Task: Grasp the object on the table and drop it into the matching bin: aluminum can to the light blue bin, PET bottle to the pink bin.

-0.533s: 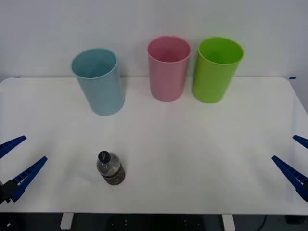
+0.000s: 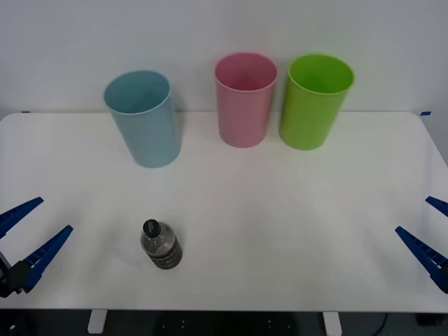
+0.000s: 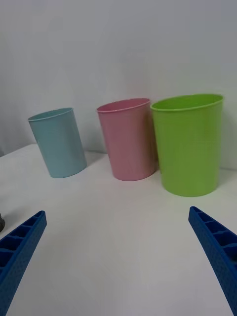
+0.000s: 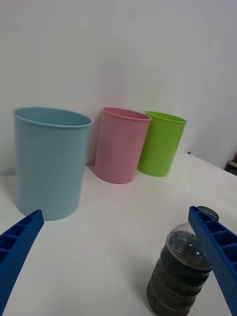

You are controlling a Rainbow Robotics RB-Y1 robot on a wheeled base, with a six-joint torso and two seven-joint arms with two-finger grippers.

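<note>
The PET bottle (image 2: 162, 245) stood upright on the white table (image 2: 280, 224), near its front edge and left of centre, at about seven o'clock from the table's middle. Its black cap was on and dark brown liquid filled the ribbed body. In the left wrist view the PET bottle (image 4: 181, 269) sat just beside one blue finger, untouched.

Three bins lined the far edge. The light blue bin (image 2: 143, 119) was at eleven o'clock from the table's middle and twelve o'clock from the bottle, well apart from it. The pink bin (image 2: 244, 100) stood at twelve o'clock, and a lime green bin (image 2: 314, 102) just beside it at one o'clock.

The left gripper (image 2: 31, 233) hovered at the table's left front corner, nine o'clock from the bottle, fingers spread wide and holding nothing. The right gripper (image 2: 428, 231) waited at the right front edge, at about four o'clock, fingers likewise apart and empty.
</note>
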